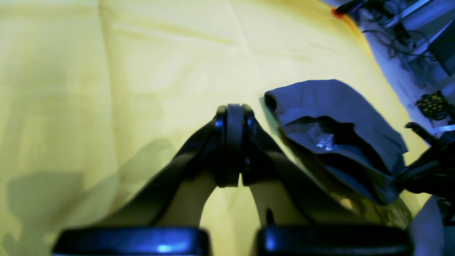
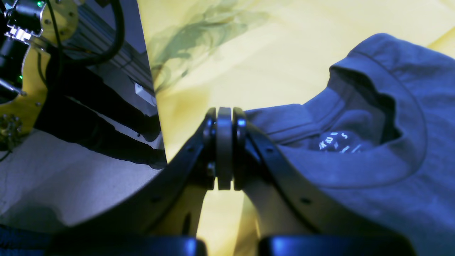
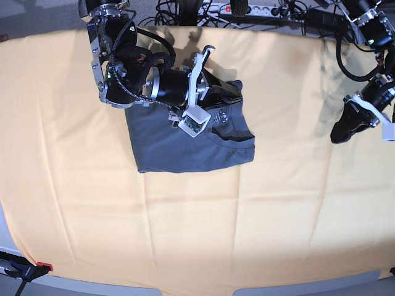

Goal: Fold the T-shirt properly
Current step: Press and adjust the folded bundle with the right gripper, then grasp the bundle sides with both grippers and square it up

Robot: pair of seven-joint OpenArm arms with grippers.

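Note:
The dark grey T-shirt [image 3: 185,148] lies folded into a rough rectangle on the yellow cloth, collar toward the right. Its collar and white neck label [image 2: 334,140] show in the right wrist view, and the shirt [image 1: 337,113] also shows at the right of the left wrist view. My right gripper [image 3: 234,92] hangs over the shirt's far right corner. In its own view the right gripper [image 2: 224,113] is shut, just left of the collar, with nothing seen between the fingers. My left gripper [image 3: 339,132] is off to the right of the shirt, and in its own view [image 1: 234,110] it is shut and empty above bare cloth.
The pale yellow cloth [image 3: 247,222] covers the whole table. Cables and a power strip [image 3: 247,9] run along the back edge. A clamp [image 3: 28,269] grips the front left corner. The right arm's body [image 3: 123,68] lies over the shirt's far left part.

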